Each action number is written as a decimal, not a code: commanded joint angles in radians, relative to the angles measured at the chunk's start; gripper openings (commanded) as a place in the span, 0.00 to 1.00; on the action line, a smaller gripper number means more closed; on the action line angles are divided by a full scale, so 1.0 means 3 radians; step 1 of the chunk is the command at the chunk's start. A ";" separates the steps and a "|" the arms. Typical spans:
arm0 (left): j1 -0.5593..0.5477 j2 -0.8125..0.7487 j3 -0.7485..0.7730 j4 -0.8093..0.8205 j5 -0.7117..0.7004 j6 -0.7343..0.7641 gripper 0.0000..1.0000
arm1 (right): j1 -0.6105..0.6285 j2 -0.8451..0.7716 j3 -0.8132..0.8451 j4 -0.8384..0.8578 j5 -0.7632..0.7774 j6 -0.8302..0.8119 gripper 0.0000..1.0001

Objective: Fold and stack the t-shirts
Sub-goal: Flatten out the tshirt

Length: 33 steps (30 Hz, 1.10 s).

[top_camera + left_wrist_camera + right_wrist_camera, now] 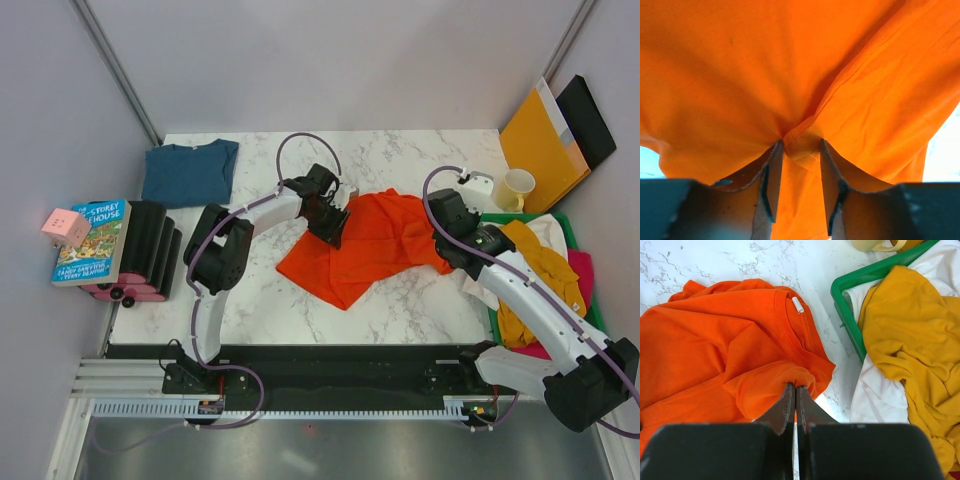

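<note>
Orange-red and crumpled, the orange t-shirt [375, 245] is lying mid-table, the right gripper [795, 390] clamping its edge near the collar and the left gripper [801, 150] holding fingers apart around a raised fold, while just the teal t-shirt [190, 172] is sitting folded far left and the mustard t-shirt [910, 335] is waiting in the green basket [845, 315].

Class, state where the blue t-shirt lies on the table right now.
In the top view, the blue t-shirt lies at the table's far left corner, just beyond the black rolls, well apart from the orange t-shirt in the middle.
</note>
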 commanded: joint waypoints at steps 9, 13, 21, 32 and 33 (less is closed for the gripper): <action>-0.0036 -0.0075 -0.0031 0.0055 0.0021 -0.0015 0.24 | -0.0001 -0.0068 -0.0128 0.0084 -0.0011 0.0081 0.00; -0.0036 -0.0121 -0.0082 0.0050 -0.0020 0.0000 0.30 | 0.0004 -0.0063 -0.0128 0.0099 -0.0016 0.0076 0.00; -0.0036 -0.0229 -0.0134 0.0060 -0.0081 0.0006 0.02 | -0.0001 -0.0073 -0.0154 0.0104 -0.0072 0.0117 0.00; 0.0280 -0.1725 -0.0119 -0.0312 -0.0250 0.0021 0.02 | -0.0001 -0.0114 0.0479 -0.0018 0.0091 -0.0236 0.00; 0.0351 -0.1838 -0.0058 -0.0374 -0.0219 0.0011 0.02 | -0.0001 -0.0119 0.0546 -0.0028 0.0107 -0.0272 0.00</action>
